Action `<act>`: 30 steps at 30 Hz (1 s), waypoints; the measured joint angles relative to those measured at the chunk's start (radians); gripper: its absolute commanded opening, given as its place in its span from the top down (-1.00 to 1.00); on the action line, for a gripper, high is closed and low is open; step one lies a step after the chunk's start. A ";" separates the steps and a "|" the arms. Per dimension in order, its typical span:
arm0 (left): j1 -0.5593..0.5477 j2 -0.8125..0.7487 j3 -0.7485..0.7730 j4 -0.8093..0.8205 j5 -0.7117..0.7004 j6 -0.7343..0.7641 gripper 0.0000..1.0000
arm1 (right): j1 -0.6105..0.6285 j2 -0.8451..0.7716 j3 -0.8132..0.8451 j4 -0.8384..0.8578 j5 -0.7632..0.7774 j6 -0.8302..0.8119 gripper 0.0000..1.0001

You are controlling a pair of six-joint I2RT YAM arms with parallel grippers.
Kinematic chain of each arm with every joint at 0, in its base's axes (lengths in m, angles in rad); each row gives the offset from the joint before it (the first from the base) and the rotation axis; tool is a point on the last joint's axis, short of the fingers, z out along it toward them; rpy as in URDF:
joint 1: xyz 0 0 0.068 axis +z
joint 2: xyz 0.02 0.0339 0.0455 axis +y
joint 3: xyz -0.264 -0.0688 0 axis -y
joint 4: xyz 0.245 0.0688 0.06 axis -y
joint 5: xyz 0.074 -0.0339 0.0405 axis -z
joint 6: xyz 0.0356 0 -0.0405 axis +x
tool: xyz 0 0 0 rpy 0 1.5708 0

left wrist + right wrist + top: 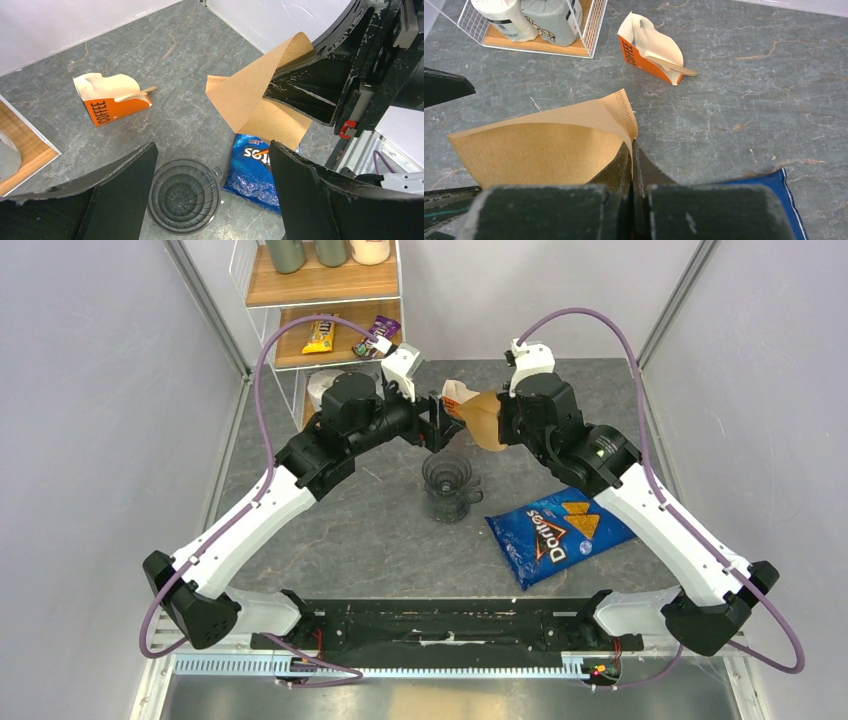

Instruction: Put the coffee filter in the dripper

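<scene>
- Coffee filter (539,150), clamped in right pincer (632,147): thin tan paper, matt, fine fibrous grain. Crimped ribbing along seam at pincer tip.
- Right pincer fingers (655,176): black plastic, matt, edges scuffed whitish.
- Dripper (184,202), under spread left pincer (211,150): dark translucent plastic, glossy, inner wall ribbed.
- Table (190,65) beneath both pincers: grey stone-look top, veined, smooth, low sheen.
- Filter packet (644,47), ahead of right pincer: orange-white cardboard, matt.
- Chip bag (555,530), behind right pincer: blue film, glossy, creased.

Blue Doritos bag (556,530), open orange COFFEE packet (112,102), wire-and-wood shelf (325,287) at far left.
</scene>
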 measured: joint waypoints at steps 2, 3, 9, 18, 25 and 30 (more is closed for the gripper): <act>-0.006 -0.002 0.000 0.002 -0.018 0.006 -0.81 | 0.006 0.001 0.000 0.007 0.012 -0.004 1.00; -0.009 -0.004 0.000 0.004 -0.026 0.007 -0.81 | 0.009 0.002 0.000 0.010 0.019 -0.008 1.00; -0.010 -0.037 -0.027 0.051 -0.038 0.017 -0.82 | 0.021 0.027 0.000 0.030 0.061 -0.027 1.00; -0.063 0.007 0.007 0.067 -0.127 0.097 -0.70 | 0.037 0.032 0.000 0.054 0.045 -0.019 1.00; -0.100 0.041 0.013 0.065 -0.249 0.164 -0.46 | 0.062 0.044 0.000 0.058 0.042 -0.018 1.00; -0.120 0.042 0.013 0.068 -0.299 0.208 -0.40 | 0.072 0.052 0.000 0.061 0.042 -0.018 1.00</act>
